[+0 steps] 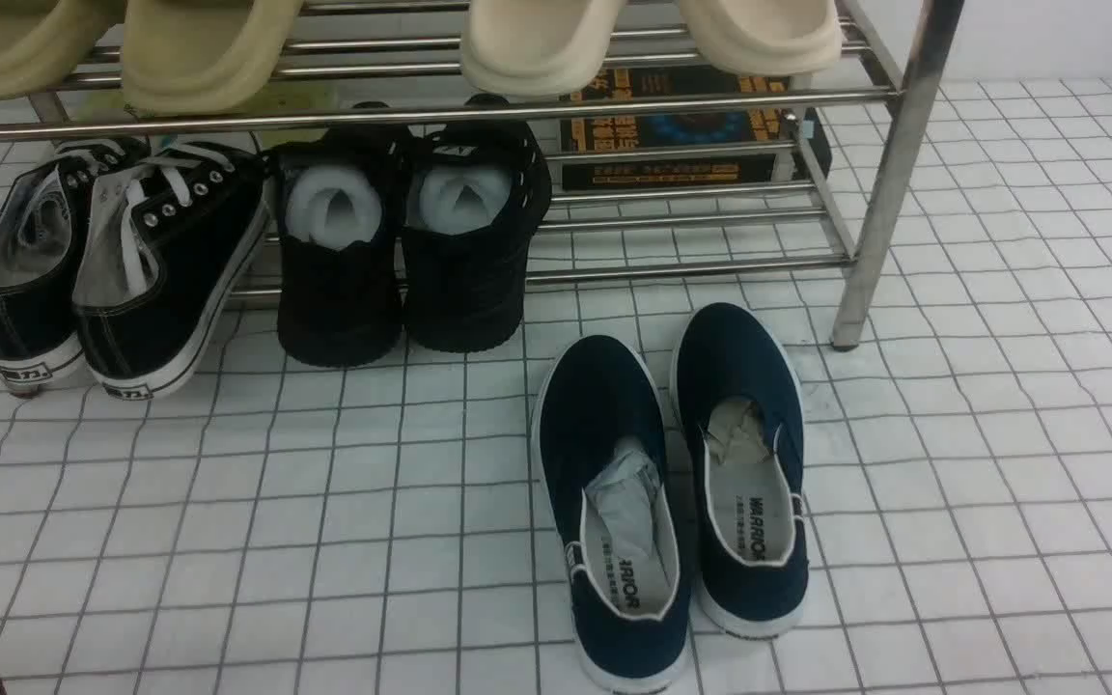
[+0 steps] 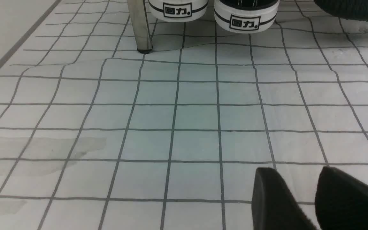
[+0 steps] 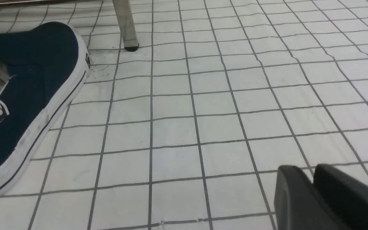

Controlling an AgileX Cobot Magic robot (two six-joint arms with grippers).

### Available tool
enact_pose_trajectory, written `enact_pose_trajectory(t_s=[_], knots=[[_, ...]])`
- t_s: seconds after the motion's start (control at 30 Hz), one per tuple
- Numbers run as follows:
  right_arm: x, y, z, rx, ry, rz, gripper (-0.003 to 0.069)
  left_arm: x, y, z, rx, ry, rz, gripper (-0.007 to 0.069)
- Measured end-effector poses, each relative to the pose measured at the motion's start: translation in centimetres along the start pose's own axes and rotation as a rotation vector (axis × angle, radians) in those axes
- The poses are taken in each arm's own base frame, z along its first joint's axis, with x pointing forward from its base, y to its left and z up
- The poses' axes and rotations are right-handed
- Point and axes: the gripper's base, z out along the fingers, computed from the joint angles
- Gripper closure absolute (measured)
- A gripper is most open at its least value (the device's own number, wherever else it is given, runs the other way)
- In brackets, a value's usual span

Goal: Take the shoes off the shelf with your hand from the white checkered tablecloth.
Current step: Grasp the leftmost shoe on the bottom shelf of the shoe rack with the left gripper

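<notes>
White checkered tablecloth (image 1: 1000, 483) fills the scene, a little wrinkled, and the steel shelf (image 1: 889, 193) stands on it with its thick leg planted on the grid. Look at the shelf's left end, lower tier: there are the shoes (image 1: 112, 280), black canvas with white laces, tilted with their white-banded heels poking out past the front rail. Right beside them on that same tier sit the all-black shoes (image 1: 411, 241), white stuffing showing. Up on the shelf's top tier, pale slippers (image 1: 208, 48) hang over the edge. Behind the shelf's right half, a dark box (image 1: 681, 135) with orange print. Out in front of the shelf, off it entirely and flat on the cloth, the navy slip-ons (image 1: 739, 367) lie side by side.

Now the left wrist view: the left end effector (image 2: 295, 174) hovers low over bare cloth in front of the shelf's left leg, fingers parted with cloth visible between them, holding nothing. The sneaker heels are well ahead of it. Over on the right wrist view, the right end effector (image 3: 307, 169) has its fingers slightly open, empty, near the shelf's right leg.
</notes>
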Motion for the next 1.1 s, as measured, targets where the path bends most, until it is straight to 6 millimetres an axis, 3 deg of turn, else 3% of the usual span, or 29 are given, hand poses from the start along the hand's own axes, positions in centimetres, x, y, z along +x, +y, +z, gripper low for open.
enact_pose_trajectory(t_s=[1.0, 1.1], knots=[[0.00, 0.00, 0.00, 0.000, 0.000, 0.000, 0.0508, -0.06, 0.05, 0.00, -0.006, -0.007, 0.012, 0.0385], [0.00, 0.00, 0.00, 0.000, 0.000, 0.000, 0.0503, -0.15, -0.23, 0.01, 0.026, -0.017, -0.163, 0.0385]])
